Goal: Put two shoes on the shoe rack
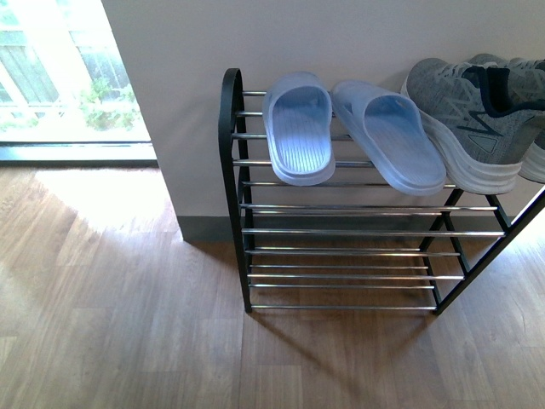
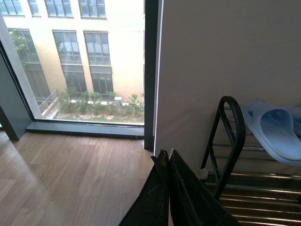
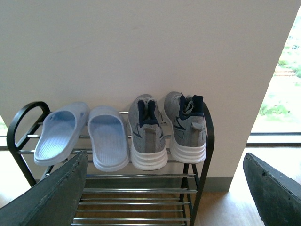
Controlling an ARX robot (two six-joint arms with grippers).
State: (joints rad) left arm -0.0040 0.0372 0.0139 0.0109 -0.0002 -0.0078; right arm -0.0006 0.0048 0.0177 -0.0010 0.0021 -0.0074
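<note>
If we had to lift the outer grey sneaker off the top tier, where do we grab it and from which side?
Grip the grey sneaker at its heel collar, coming from the open front of the shoe rack. Its heel faces outward, the padded navy opening sits exposed on top, and the wall blocks the toe end. The neighbouring sneaker crowds one side, so pinching across the width looks tighter.

— Rack (image 1: 231, 128): black frame, metal by the look, smooth with a slight sheen; bars (image 1: 366, 232) thin, chrome, mirror-bright.

— Slides (image 1: 300, 128): pale blue, rubbery or plastic, smooth and a bit translucent; ribbed lines along the footbed.

— Sneakers (image 3: 148, 134): grey knit cloth, speckled and matt; navy lining cloth-like; soles (image 3: 149, 161) white, rubbery, grooved, dull.

— Floor (image 1: 111, 324): wood planks, visible grain, satin finish; glare near the window.

— Wall (image 1: 213, 34): painted, flat, matt; grey skirting below.

— Fingers (image 3: 56, 193): dark, matt, slightly scuffed; material hard to tell.
</note>
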